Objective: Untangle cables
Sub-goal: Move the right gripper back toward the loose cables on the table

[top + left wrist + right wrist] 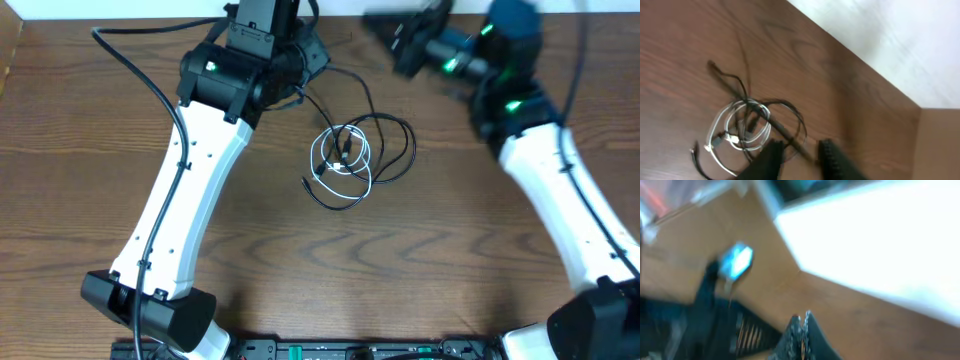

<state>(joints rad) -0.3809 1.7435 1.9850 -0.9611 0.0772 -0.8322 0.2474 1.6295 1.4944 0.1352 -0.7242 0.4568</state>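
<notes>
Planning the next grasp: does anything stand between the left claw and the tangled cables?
Nothing visible does: only brown wooden table surface lies between the open left claw and the thin black and white tangled cables.

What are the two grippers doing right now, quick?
Left gripper: open, black cable lying between its fingers.
Right gripper: fingers shut, nothing visible between them.

Surface [300,270]: brown wood grain with darker streaks; fills the overhead view
Far edge [860,55]: straight; runs diagonally in the left wrist view; pale blurred area [900,30] beyond it
Tan panel [940,145]: plain; at the right margin
Dark strip [350,350]: along the near edge; small green lights
</notes>
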